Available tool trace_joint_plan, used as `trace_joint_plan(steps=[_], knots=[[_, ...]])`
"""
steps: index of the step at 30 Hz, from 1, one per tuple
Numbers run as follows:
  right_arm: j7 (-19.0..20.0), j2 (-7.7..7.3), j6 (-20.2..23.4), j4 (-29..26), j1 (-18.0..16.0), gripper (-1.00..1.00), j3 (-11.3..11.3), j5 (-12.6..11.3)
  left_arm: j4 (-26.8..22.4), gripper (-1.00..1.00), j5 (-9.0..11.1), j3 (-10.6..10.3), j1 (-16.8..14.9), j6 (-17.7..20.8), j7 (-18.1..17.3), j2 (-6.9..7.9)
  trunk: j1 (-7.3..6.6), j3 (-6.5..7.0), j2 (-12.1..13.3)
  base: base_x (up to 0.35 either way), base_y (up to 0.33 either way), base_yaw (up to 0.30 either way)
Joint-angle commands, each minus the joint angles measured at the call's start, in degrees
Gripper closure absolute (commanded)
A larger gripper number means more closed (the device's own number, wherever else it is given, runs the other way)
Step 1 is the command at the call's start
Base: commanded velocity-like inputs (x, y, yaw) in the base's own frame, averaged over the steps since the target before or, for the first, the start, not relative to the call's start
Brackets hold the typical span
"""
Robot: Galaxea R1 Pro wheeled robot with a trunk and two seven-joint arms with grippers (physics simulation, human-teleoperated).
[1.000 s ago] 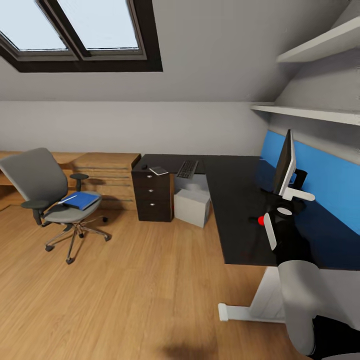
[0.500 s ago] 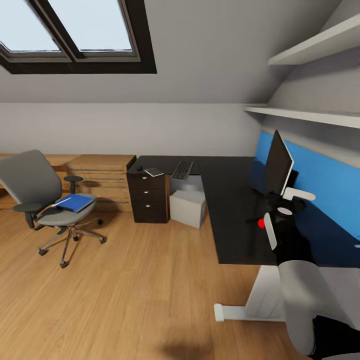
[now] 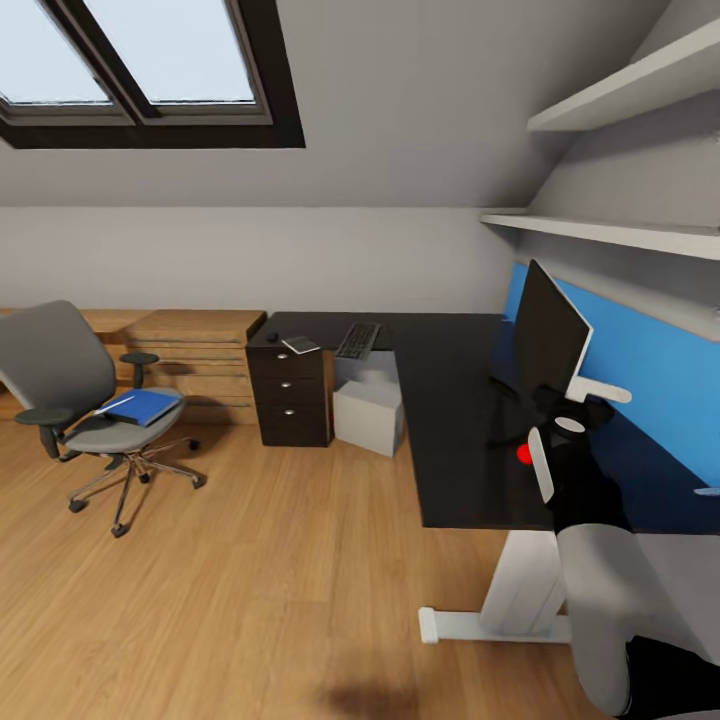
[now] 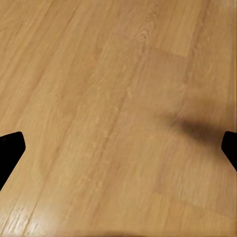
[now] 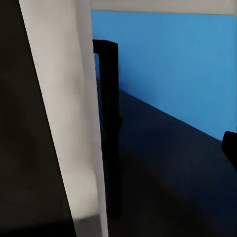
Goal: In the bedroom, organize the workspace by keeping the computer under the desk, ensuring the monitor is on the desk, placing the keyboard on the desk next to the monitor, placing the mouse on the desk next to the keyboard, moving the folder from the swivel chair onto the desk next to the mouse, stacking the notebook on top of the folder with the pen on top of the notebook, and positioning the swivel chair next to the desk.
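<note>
The monitor [image 3: 548, 335] stood on the bench [image 3: 450, 400] at 3 o'clock. The right end effector [image 3: 585, 400] was close beside its white edge; the left end effector's jaws stood open. Judged top-heavy, rigid, fragile: hold the frame, not the screen.

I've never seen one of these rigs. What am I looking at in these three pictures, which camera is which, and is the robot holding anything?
This is a simulated wheeled robot with two arms. The wide picture comes from its head camera: a black desk carries the monitor, keyboard, notebook and mouse; the computer sits underneath. The swivel chair holds the blue folder. The left wrist camera looks at the wooden floor, fingertips apart, holding nothing. The right wrist camera sits close beside the monitor; its grip cannot be judged.
</note>
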Motion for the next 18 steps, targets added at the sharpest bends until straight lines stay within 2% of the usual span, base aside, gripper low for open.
trace_joint_plan(steps=[1, 11, 18], knots=[[-0.1, -0.01, 0.5, 0.0, 0.0, -1.00, 0.0, 0.6, 0.0, -1.00, 0.3, -0.1, 0.0, -0.2, 0.0, -0.01, 0.00, -0.06, 0.0, 0.000, -0.204, 0.000], [0.0, -0.02, 0.5, -0.1, 0.2, -1.00, 0.0, 0.6, 0.0, -1.00, 0.3, -0.1, 0.0, -0.2, 0.0, -0.01, 0.00, -0.06, 0.0, 0.000, -0.069, 0.000], [0.0, -0.01, 0.5, 0.0, 0.3, -1.00, 0.0, 0.6, 0.0, -1.00, 0.4, -0.1, 0.0, -0.2, 0.0, -0.01, 0.00, -0.06, 0.0, 0.000, -0.159, 0.000]])
